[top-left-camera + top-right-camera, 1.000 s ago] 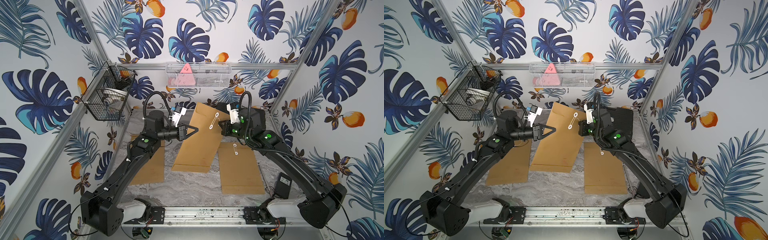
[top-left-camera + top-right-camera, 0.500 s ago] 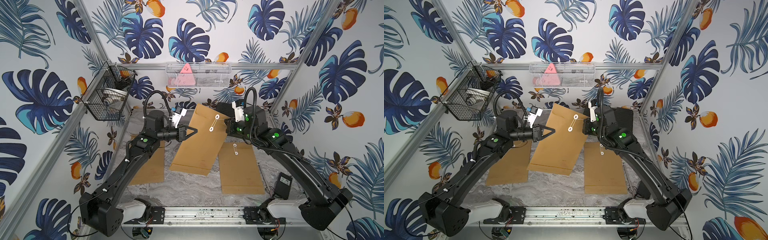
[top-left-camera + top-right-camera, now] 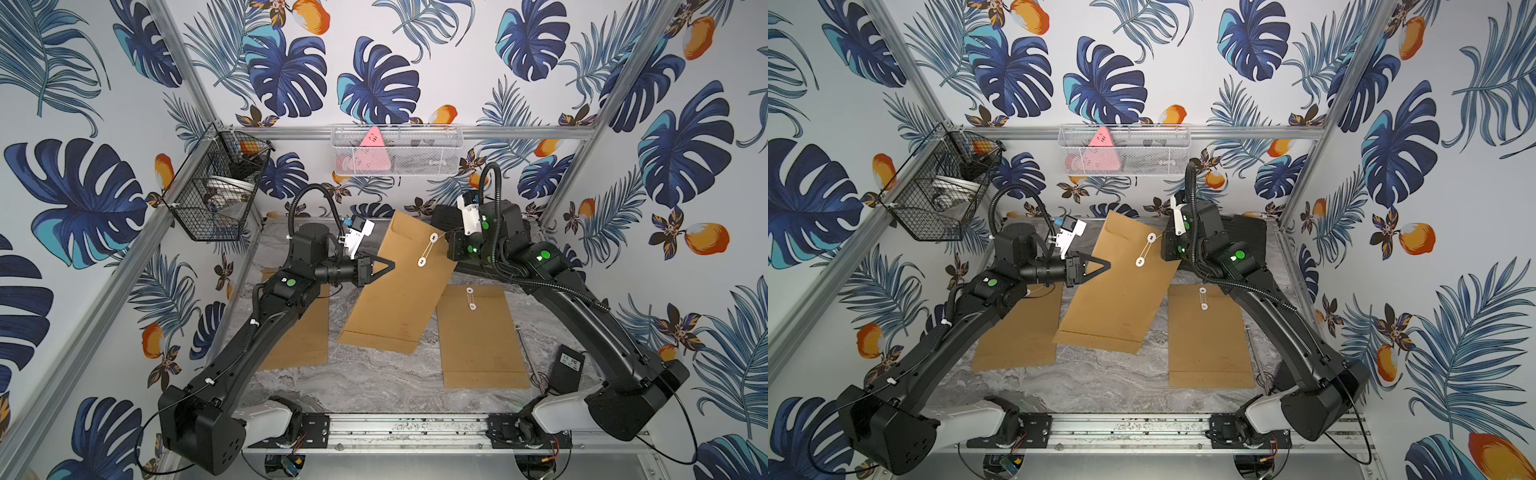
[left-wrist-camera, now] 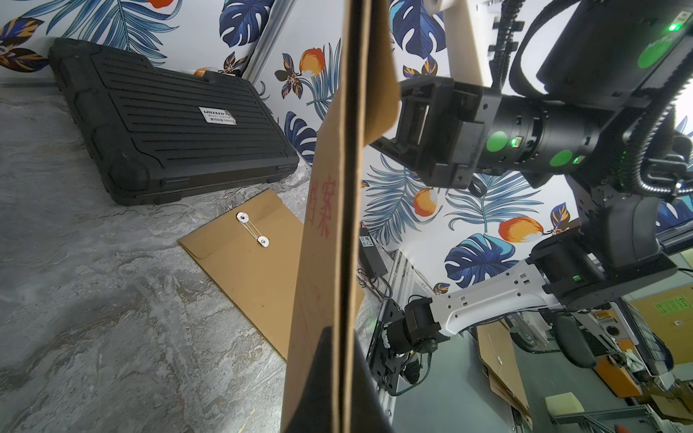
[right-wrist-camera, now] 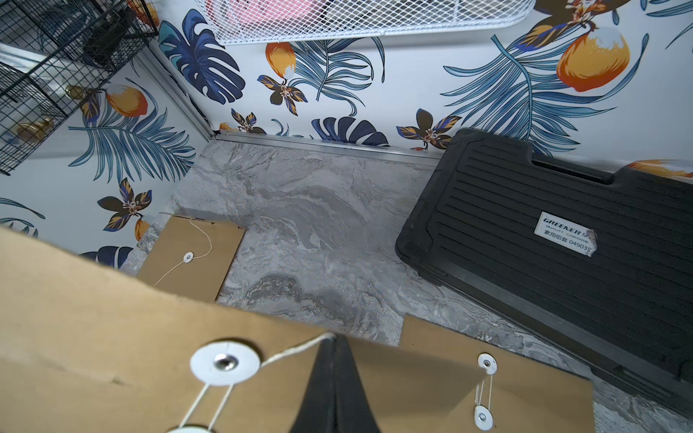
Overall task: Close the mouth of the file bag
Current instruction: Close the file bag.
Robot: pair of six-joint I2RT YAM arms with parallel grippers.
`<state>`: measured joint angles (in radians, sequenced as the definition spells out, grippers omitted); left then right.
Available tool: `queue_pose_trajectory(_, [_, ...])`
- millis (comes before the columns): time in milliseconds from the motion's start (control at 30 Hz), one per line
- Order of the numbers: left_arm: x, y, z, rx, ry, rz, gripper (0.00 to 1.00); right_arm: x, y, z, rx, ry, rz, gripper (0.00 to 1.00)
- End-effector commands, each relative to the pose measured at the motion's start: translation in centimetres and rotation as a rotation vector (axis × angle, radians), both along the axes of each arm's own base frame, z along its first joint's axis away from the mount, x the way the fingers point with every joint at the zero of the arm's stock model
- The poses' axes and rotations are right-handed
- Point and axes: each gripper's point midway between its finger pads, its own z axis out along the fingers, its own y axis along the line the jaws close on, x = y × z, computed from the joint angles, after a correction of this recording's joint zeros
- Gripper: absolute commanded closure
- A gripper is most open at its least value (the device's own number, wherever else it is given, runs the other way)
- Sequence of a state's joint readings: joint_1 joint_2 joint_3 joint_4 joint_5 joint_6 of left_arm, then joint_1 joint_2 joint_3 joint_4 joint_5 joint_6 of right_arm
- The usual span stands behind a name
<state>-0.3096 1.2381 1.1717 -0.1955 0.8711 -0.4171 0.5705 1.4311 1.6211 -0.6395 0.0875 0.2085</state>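
GREENER label (image 5: 565, 234) on black case (image 5: 487, 210); red 案 on file bag (image 4: 322, 262)

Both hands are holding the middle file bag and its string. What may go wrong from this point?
1. The left hand pinches only one side edge of the raised file bag, so the bag may swing or slip out.
2. The right hand grips the thin string beside the upper disc; a strong pull may snap it or drag the bag from the left hand.

File bag (image 3: 399, 299) dropped slightly, bottom edge nearer front; right arm (image 3: 540, 257) wrist rose over right end effector (image 3: 449, 244) on string (image 5: 296, 349).
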Motion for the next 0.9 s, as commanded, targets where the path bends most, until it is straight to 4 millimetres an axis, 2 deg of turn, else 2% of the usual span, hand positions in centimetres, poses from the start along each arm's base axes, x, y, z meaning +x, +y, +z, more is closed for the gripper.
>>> queue_pose_trajectory(0, [-0.8, -0.4, 0.4, -0.006, -0.031, -0.044, 1.00, -0.1, 0.1, 0.1, -0.018, 0.015, 0.014, 1.00])
queue_pose_trajectory(467, [-0.4, -0.5, -0.4, 0.011, -0.018, -0.029, 1.00, -1.1, 2.9, 0.6, 0.015, 0.069, 0.107, 1.00])
queue_pose_trajectory(867, [-0.2, -0.6, -0.4, 0.008, -0.016, -0.025, 1.00, -2.4, 6.1, 0.5, 0.154, 0.175, 0.230, 1.00])
